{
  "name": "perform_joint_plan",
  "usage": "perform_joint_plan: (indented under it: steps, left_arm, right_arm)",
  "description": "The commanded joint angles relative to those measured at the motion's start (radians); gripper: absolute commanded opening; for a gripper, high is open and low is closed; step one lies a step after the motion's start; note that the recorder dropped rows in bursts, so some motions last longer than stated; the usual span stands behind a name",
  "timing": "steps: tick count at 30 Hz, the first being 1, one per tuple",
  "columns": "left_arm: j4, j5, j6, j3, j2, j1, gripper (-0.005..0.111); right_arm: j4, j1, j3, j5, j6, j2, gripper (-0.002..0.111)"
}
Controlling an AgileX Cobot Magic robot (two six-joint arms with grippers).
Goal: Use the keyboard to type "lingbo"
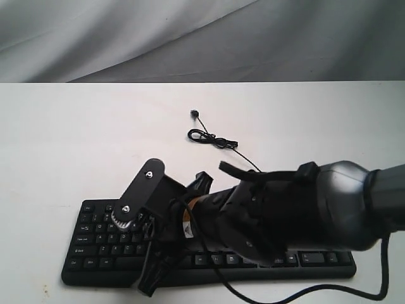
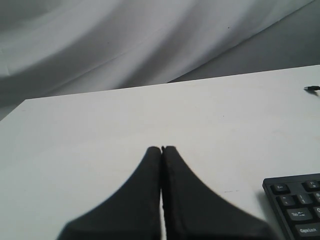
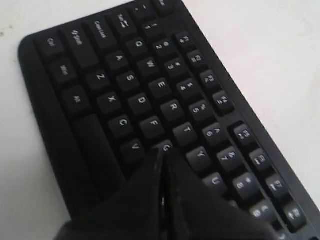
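Note:
The black keyboard point(image 1: 316, 259) lies near the table's front edge, and my right arm covers its middle. My right gripper point(image 1: 155, 247) reaches across from the right and is shut with nothing in it. In the right wrist view its closed tips point(image 3: 162, 152) sit at the G key point(image 3: 166, 146), between V and Y; whether they press it I cannot tell. My left gripper point(image 2: 161, 149) is shut and empty over bare white table, to the left of the keyboard's Esc corner point(image 2: 300, 210). The exterior view does not show it.
The keyboard's thin black cable point(image 1: 212, 139) lies coiled on the white table point(image 1: 63, 139) behind the keyboard, its plug point(image 1: 193, 114) farther back; the plug point(image 2: 311, 88) also shows in the left wrist view. Grey cloth point(image 1: 190, 38) hangs behind the table.

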Motion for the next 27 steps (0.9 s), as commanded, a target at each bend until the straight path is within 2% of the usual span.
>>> perform_joint_plan:
  steps: [1,27]
  left_arm:
    - [-0.002,-0.010,-0.004,0.005,-0.004,-0.007,0.000]
    - [-0.002,-0.010,-0.004,0.005,-0.004,-0.007,0.000]
  right_arm:
    - [0.025,0.015,0.002,-0.063,-0.004,0.030,0.000]
    - [0.025,0.015,0.002,-0.108,-0.004,0.097,0.000]
